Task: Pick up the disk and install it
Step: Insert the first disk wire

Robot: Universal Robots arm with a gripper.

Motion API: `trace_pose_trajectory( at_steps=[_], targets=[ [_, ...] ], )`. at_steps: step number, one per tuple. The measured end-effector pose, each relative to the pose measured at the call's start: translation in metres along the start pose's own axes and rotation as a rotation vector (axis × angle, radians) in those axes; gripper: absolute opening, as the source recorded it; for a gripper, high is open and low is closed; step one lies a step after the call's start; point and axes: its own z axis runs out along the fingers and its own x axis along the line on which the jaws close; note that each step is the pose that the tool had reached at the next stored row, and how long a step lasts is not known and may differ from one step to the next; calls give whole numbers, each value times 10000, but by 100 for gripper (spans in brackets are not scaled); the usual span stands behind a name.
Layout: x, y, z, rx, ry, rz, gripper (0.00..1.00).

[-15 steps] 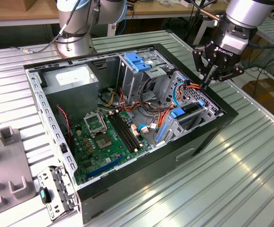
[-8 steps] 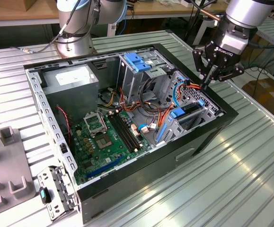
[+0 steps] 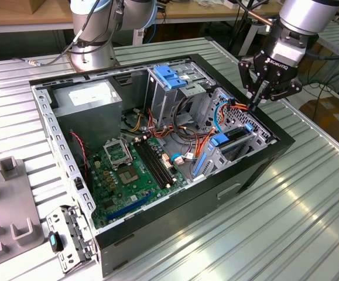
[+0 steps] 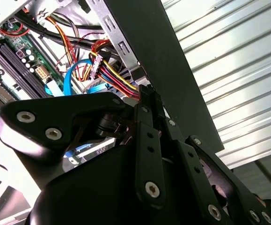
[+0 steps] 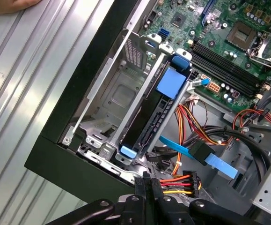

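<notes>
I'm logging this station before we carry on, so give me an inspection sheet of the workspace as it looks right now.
Surface: ribbed metal table, carrying the open computer case.
Job's things: disk with blue side rails stands on edge in the drive cage.
Clutter: grey fixture block at the exterior view's left.
Grippers: gripper shut on the coloured power wires, above the case's cage corner.
Cables: coloured power wires and blue data cable beside the disk.
Surroundings: a second arm's base behind the case.

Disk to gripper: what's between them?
In the first wrist view, coloured power wires and a blue flat cable cross between gripper and disk.
</notes>
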Motion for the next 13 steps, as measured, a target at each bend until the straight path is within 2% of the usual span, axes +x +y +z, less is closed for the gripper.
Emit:
trace_pose_trajectory(
  at_steps=[1, 4, 11, 13],
  targets=[
    [0, 0, 0, -4, 4, 227, 16],
    [0, 0, 0, -9, 9, 453, 16],
    [-7, 11, 0, -10, 10, 473, 16],
    [-33, 58, 0, -10, 11, 472, 16]
  ],
)
